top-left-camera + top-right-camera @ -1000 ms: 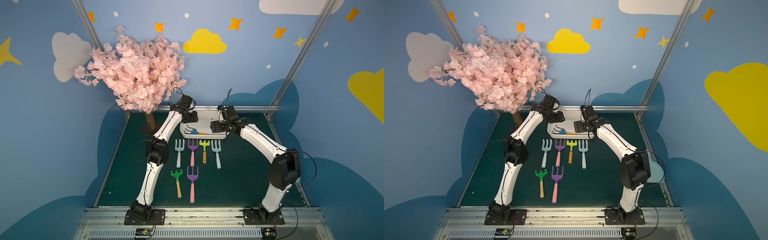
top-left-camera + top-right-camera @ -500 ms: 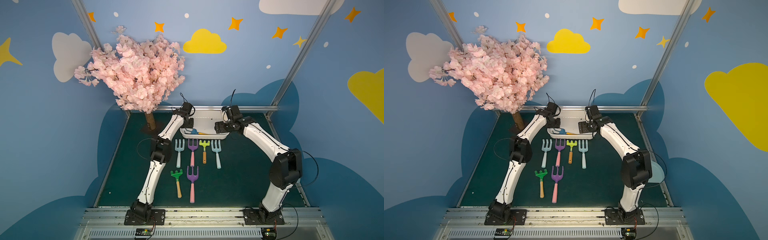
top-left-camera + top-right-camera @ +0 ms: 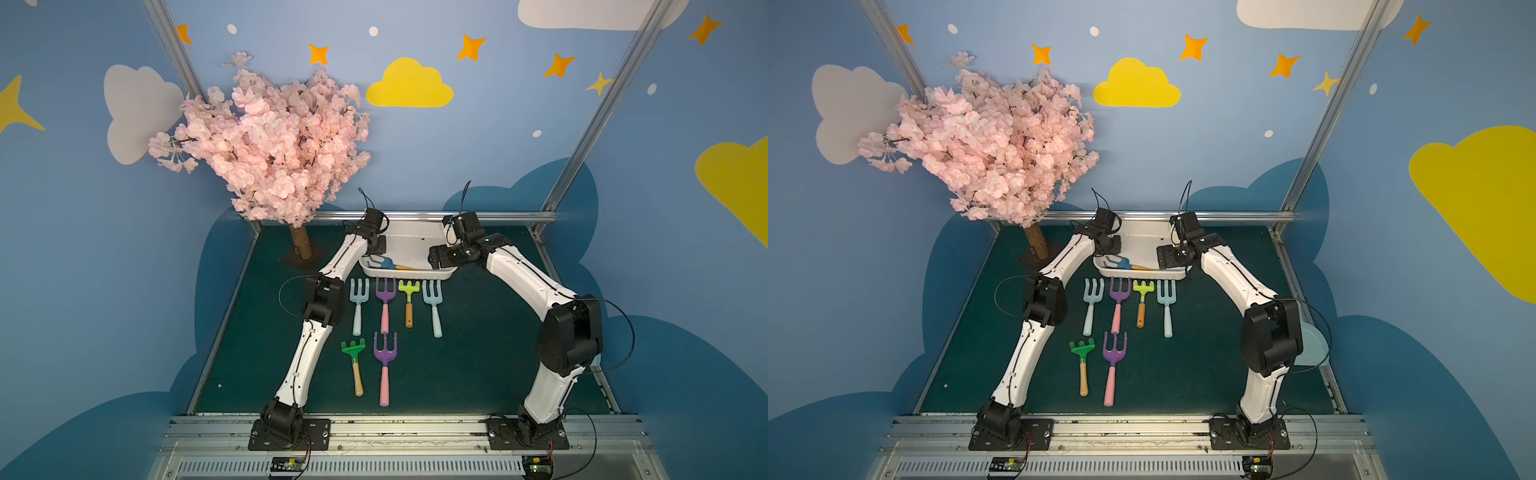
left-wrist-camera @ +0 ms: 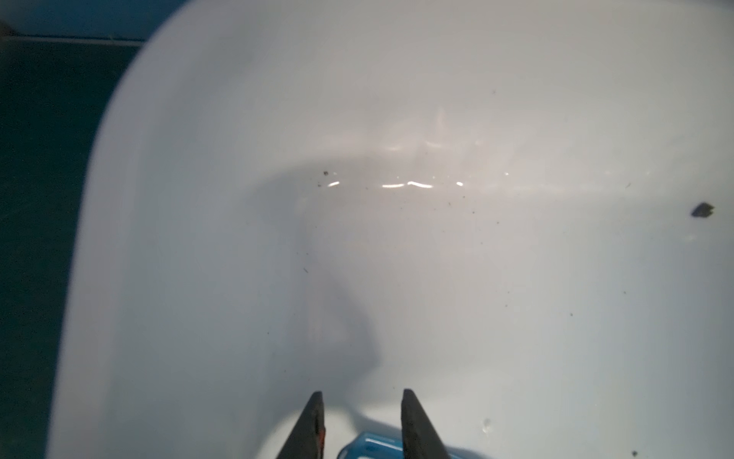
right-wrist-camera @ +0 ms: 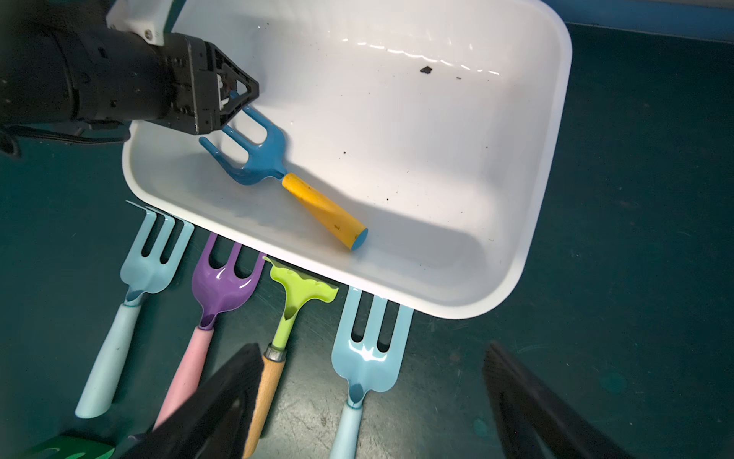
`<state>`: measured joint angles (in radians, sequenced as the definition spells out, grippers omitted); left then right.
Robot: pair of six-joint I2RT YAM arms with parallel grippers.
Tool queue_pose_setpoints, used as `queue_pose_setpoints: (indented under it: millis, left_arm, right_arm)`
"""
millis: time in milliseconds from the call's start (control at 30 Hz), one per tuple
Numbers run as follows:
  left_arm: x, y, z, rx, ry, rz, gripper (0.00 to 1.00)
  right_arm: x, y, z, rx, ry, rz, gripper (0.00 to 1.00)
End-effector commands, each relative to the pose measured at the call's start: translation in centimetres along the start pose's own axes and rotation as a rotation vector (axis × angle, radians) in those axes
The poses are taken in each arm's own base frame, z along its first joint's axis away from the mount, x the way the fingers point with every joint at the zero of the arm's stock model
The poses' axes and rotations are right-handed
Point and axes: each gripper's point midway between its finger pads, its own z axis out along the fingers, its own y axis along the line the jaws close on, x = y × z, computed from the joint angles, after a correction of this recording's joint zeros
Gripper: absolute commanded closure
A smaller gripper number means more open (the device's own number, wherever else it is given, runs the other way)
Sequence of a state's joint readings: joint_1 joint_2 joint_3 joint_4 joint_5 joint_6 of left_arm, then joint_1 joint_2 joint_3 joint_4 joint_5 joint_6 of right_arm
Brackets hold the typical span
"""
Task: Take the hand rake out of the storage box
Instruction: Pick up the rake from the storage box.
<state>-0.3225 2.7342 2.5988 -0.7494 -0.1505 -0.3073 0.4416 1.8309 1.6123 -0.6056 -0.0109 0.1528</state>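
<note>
The storage box [image 3: 411, 245] [image 3: 1142, 245] is a white tray at the back of the green mat. In it lies the hand rake [image 3: 390, 264] [image 3: 1123, 262] [image 5: 266, 155], blue-headed with a yellow handle. My left gripper [image 3: 379, 259] [image 5: 238, 95] reaches down inside the box at the rake's tines. In the left wrist view its jaws [image 4: 361, 395] stand narrowly apart around one blue tine [image 4: 369, 447], with a gap on one side. My right gripper [image 3: 436, 262] [image 5: 373, 349] hangs wide open by the box's front right corner, holding nothing.
Several toy rakes lie on the mat in front of the box: pale blue [image 3: 357, 305], purple [image 3: 385, 303], lime [image 3: 409, 301], pale blue [image 3: 433, 305], green [image 3: 353, 361], purple [image 3: 385, 365]. The box rim overlaps the nearest tines [image 5: 357, 310]. A pink blossom tree [image 3: 270, 145] stands back left.
My left gripper has come down into the box onto the rake's tines and its jaws have narrowed. The right arm has shifted slightly and stays open.
</note>
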Motion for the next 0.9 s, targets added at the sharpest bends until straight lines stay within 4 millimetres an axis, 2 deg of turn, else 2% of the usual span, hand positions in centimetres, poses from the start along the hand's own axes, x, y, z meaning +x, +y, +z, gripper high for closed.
queue_pose_setpoints:
  millis: [0,233,467,667,867]
  left_arm:
    - [0.4,0.3,1.4,0.007,0.002,-0.020,0.77]
    - [0.3,-0.6,1.1,0.027,-0.005,0.004,0.78]
    - [1.4,-0.5,1.0,0.006,0.029,-0.015,0.65]
    - [1.9,-0.9,0.9,0.021,0.035,-0.042,0.72]
    - [3.0,-1.3,1.2,0.021,0.064,-0.031,0.74]
  right_arm:
    - [0.8,-0.3,0.6,-0.015,0.028,0.000,0.09]
    - [1.6,-0.3,0.8,-0.022,0.060,0.009,0.09]
    - [2.5,-0.5,0.7,-0.021,0.098,-0.001,0.09]
    - [3.1,-0.6,0.5,-0.015,0.110,0.000,0.09]
    - [3.8,-0.8,0.6,-0.014,0.122,0.002,0.09]
